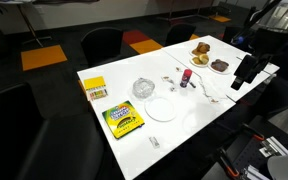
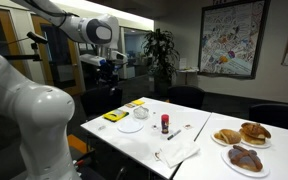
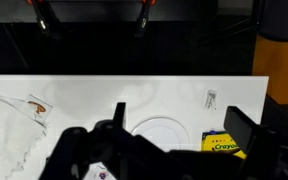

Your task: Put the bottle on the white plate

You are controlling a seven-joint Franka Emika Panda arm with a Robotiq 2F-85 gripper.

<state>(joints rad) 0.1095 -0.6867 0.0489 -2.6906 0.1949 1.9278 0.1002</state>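
The bottle [image 1: 186, 78] is tiny with a red cap and stands upright on the white table, also in an exterior view [image 2: 165, 123]. The white plate [image 1: 161, 109] lies bare a short way from it and shows in an exterior view [image 2: 131, 126] and in the wrist view [image 3: 156, 128]. My gripper [image 1: 244, 72] hangs open and empty, high and above the edge of the table; it also shows in an exterior view [image 2: 111, 66]. In the wrist view its dark fingers [image 3: 184, 125] frame the plate. I cannot make out the bottle there.
A clear glass bowl [image 1: 144, 88] stands beside the plate. A crayon box [image 1: 123, 121] [image 3: 222, 143] and a yellow box [image 1: 94, 89] lie at one end of the table. Plates with pastries [image 2: 246, 158] [image 1: 201, 48] sit at the opposite end. Chairs ring the table.
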